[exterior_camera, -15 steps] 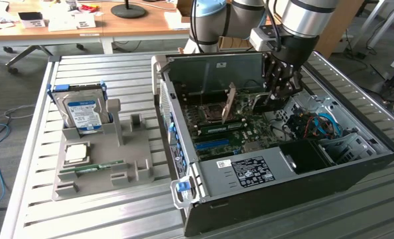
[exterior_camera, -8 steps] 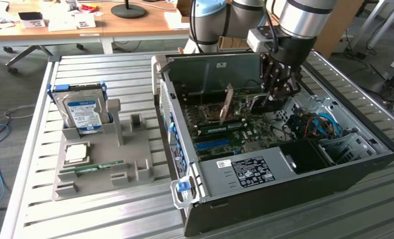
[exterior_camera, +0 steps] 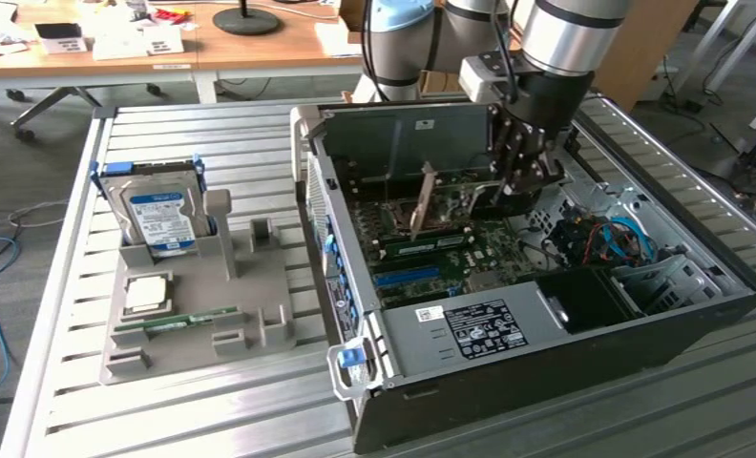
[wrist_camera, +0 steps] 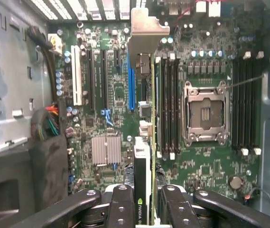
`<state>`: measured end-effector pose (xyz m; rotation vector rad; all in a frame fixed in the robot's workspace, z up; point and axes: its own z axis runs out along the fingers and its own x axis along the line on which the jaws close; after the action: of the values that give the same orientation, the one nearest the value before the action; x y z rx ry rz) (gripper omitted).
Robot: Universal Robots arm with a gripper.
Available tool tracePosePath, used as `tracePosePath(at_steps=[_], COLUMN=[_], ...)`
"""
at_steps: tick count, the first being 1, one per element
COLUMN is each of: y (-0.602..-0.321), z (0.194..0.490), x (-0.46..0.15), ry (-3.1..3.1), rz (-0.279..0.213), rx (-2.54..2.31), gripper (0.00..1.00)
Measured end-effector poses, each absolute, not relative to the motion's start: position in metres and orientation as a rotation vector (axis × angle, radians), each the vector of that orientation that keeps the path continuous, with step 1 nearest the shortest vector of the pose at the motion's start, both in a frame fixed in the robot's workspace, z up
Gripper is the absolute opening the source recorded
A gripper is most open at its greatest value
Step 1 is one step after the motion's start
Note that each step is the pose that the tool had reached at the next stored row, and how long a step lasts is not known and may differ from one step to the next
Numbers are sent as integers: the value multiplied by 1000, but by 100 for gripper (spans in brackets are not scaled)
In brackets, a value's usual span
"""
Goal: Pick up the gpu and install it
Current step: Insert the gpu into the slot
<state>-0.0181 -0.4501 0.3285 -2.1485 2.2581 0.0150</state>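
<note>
gpu (wrist_camera: 143,161) green-edged w/ silver-grey bracket, green mobo (wrist_camera: 210,171), blue pcie slot (wrist_camera: 131,90), blue-label hdd (exterior_camera: 161,218), grey tray (exterior_camera: 266,286)

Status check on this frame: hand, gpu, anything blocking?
Hand shut on the gpu. Card edge-on inside the case, over the motherboard; seating unclear. Cable bundle off aside, apart from it.

exterior: high oblique, wide | wrist: close, facing motherboard (wrist_camera: 210,166) | shared: motherboard

tool (wrist_camera: 144,211) cropped, gpu (wrist_camera: 143,161) face hidden
</note>
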Motion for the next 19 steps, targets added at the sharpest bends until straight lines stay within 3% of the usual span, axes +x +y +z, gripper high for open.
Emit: tracePosePath(at_steps=[19], y=[-450], z=[316], x=[-31], ry=[2258], rz=[15], rx=[-2148], gripper=[27])
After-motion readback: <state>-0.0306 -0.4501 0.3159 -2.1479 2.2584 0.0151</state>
